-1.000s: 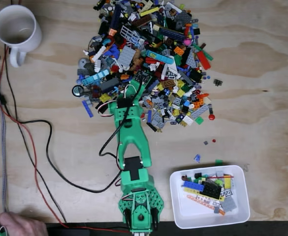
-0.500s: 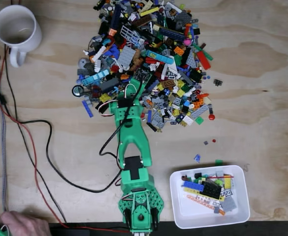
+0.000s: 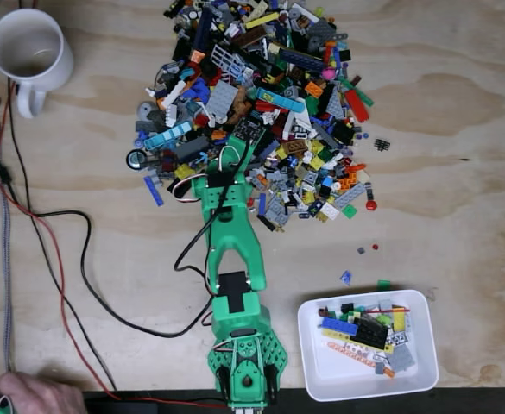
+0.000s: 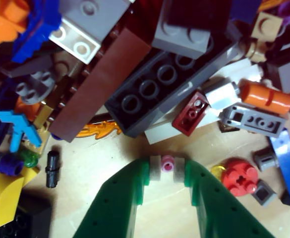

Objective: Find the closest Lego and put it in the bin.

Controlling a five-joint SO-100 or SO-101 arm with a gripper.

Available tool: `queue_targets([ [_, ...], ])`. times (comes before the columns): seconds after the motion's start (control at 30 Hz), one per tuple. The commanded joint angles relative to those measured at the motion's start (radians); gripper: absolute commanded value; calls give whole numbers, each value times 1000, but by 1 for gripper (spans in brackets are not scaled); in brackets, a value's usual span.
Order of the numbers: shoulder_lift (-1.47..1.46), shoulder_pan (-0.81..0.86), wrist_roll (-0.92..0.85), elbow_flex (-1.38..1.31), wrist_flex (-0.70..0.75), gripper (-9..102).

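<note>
Pink plastic sits pinched between the pale pads of our tool (image 4: 167, 168): a tiny round-studded Lego piece (image 4: 167, 165), clamped at the very tips of the green fingers (image 4: 120, 198), which is why the jaws stand so close together in the wrist view. We take it as the nearest piece to reach, since it lies at the near edge of the Lego pile (image 3: 261, 112), just short of the dark grey brick (image 4: 169, 84) and the brown plate (image 4: 100, 82) heaped beyond it. Bare plywood tabletop (image 3: 459, 172) shows under the tool, so we judge the piece is at or just off the surface, not yet carried away. In the fixed view our green arm (image 3: 230, 250) stretches from its base at the near edge straight out to the pile's near side, with its wrist hiding the tool. The bin (image 3: 321, 371) waits near and to the right of the arm's base, well apart from the pile, already holding a small heap of bricks in its far half. A white mug (image 3: 29, 52) stands far left, and cables (image 3: 71, 259) trail across the left side. A hand (image 3: 36, 397) rests at the near left corner. Our next move, we judge, is to lift clear and swing back right toward the bin; with so small a piece held at the tips, it could slip.
</note>
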Motion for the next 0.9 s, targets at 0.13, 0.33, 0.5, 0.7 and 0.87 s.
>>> queue_targets([
  [0.13, 120, -2, 15, -123, 133, 4],
  [0.33, 327, 11, 54, -293, 460, 4],
  [0.5, 520, 109, 87, -336, 718, 5],
  [0.7, 676, 492, -54, -224, 796, 6],
  [0.87, 756, 793, -176, -132, 804, 6],
])
